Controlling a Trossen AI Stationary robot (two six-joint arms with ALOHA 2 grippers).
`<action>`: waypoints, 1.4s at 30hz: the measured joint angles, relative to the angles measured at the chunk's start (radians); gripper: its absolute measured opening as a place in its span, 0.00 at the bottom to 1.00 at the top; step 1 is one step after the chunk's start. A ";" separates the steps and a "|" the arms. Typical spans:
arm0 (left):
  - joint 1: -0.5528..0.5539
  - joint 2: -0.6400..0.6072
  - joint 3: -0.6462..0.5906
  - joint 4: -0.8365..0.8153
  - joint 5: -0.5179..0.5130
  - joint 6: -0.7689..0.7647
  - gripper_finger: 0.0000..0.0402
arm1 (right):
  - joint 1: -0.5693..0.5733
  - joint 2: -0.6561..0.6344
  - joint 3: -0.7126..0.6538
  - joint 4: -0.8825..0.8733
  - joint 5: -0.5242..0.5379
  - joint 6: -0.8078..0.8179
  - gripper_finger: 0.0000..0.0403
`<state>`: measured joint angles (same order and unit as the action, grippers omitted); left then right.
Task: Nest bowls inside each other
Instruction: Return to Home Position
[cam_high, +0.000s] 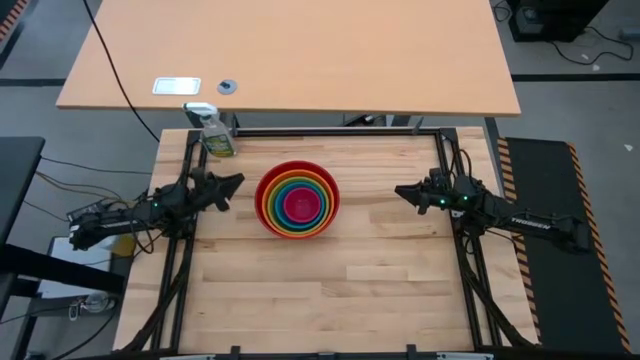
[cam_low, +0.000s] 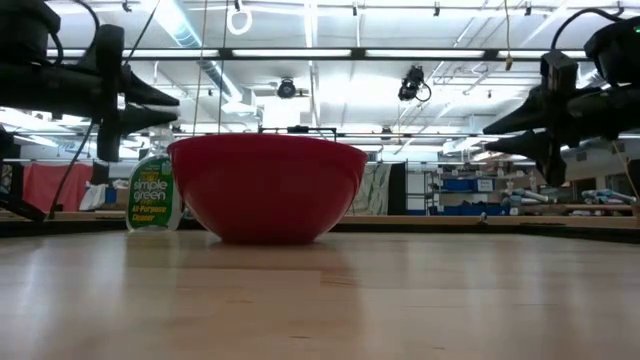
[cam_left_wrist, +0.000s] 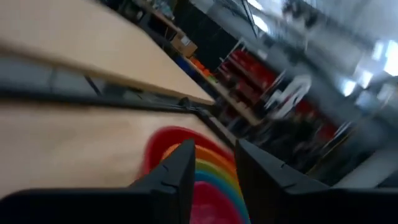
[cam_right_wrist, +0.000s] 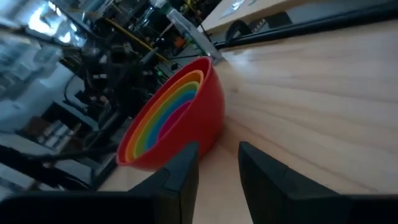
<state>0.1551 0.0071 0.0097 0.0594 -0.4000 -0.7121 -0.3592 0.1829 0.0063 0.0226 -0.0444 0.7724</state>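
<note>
The bowls (cam_high: 298, 199) stand nested in one stack on the wooden table, a little behind its middle. The red bowl (cam_low: 268, 190) is outermost and rests on its base. Orange, yellow, lime green, blue and pink bowls sit inside it (cam_right_wrist: 163, 118). My left gripper (cam_high: 238, 182) hovers to the left of the stack, level and pointing at it, open with nothing between its fingers (cam_left_wrist: 214, 168). My right gripper (cam_high: 400, 191) hovers to the right of the stack, also open and empty (cam_right_wrist: 219, 158). Both are clear of the bowls and above the table.
A small spray bottle (cam_high: 215, 135) of yellowish liquid stands upright at the far left of the table, behind my left gripper (cam_low: 153, 195). A black frame (cam_high: 330, 131) runs along the table's far edge and sides. Bare wood (cam_high: 320, 290) lies in front of the stack.
</note>
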 joint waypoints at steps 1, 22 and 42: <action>-0.001 0.000 0.000 0.000 0.000 0.091 0.29 | 0.000 0.000 0.000 0.000 0.000 -0.031 0.30; -0.002 0.000 0.000 -0.003 0.002 0.386 0.29 | 0.000 0.000 0.000 0.005 0.000 -0.667 0.30; -0.002 0.000 0.000 -0.003 0.003 0.383 0.29 | 0.000 0.000 0.000 0.005 -0.001 -0.667 0.30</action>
<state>0.1535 0.0071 0.0097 0.0559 -0.3965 -0.3286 -0.3592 0.1829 0.0063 0.0280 -0.0452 0.1051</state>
